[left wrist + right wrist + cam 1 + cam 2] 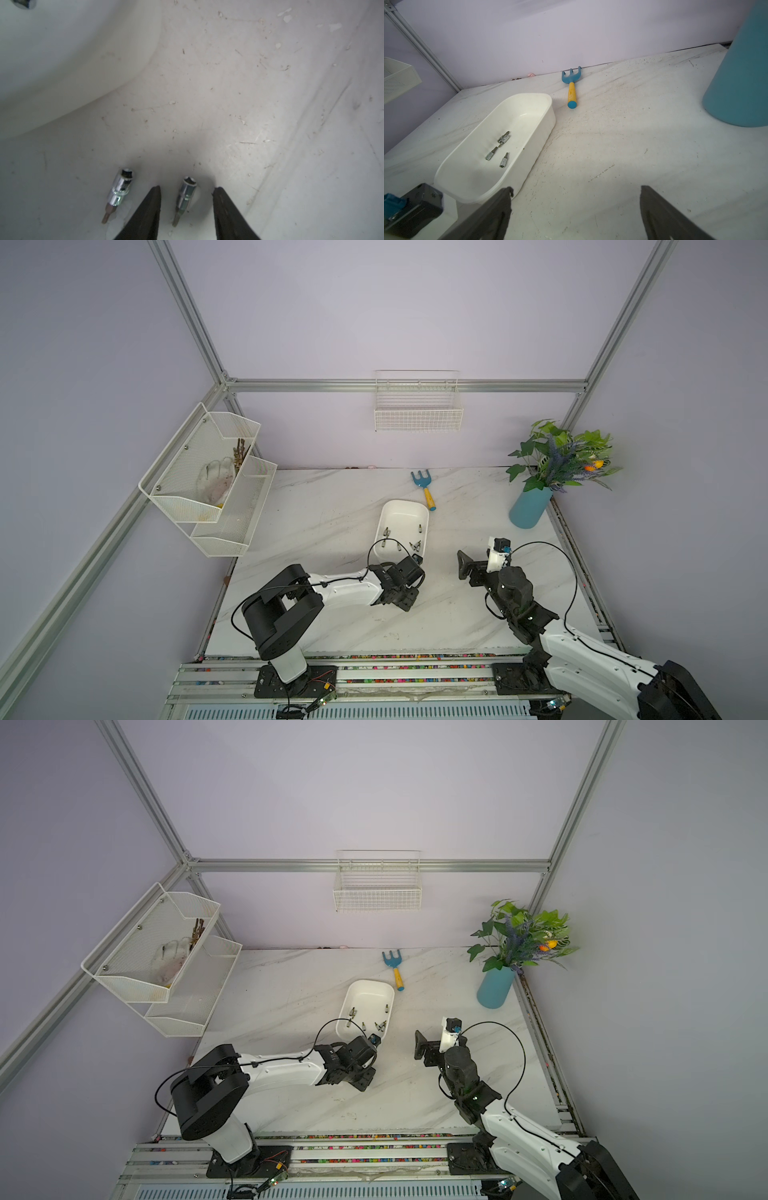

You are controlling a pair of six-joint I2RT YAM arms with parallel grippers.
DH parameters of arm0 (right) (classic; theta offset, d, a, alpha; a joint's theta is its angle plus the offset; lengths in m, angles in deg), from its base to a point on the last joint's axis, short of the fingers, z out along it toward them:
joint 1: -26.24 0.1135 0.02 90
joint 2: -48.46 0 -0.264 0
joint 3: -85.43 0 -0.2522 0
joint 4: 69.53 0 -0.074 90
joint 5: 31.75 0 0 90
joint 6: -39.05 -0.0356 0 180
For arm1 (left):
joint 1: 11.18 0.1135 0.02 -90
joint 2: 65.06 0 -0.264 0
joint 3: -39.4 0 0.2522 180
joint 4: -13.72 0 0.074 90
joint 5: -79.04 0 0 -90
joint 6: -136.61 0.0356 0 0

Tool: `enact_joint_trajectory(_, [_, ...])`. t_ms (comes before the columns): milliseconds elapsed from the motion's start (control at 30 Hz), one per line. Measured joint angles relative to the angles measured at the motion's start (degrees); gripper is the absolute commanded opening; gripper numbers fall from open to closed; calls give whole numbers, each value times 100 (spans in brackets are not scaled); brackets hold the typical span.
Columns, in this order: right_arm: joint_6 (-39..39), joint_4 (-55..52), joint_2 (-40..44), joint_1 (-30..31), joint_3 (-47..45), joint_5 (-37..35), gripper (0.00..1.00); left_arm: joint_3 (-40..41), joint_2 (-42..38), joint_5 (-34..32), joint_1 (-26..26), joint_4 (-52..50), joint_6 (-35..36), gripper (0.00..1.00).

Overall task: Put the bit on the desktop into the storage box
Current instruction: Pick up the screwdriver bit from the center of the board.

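Two silver socket bits lie on the marble desktop (228,83) beside the storage box's curved outer wall (62,62). My left gripper (186,187) points down over them and is open. Its jaws stand either side of one bit (187,197), with a gap on each side. The other bit (120,191) lies just outside one finger. In both top views the left wrist (399,576) covers these bits, at the near end of the white storage box (405,516). Several bits (504,160) lie in the box. My right gripper (576,188) hangs open and empty over bare desktop.
A blue hand rake with a yellow handle (424,487) lies behind the box. A blue vase of plants (530,508) stands at the back right. A white mesh rack (208,489) hangs on the left and a wire basket (417,412) on the back wall.
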Motion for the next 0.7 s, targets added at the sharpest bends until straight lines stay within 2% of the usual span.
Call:
enact_joint_trajectory(200, [0, 17, 2, 0, 0, -2, 100, 0, 9, -83, -9, -20, -9, 28])
enact_joint_trajectory(700, [-2, 42, 66, 0, 0, -7, 100, 0, 9, -168, -33, -48, -59, 14])
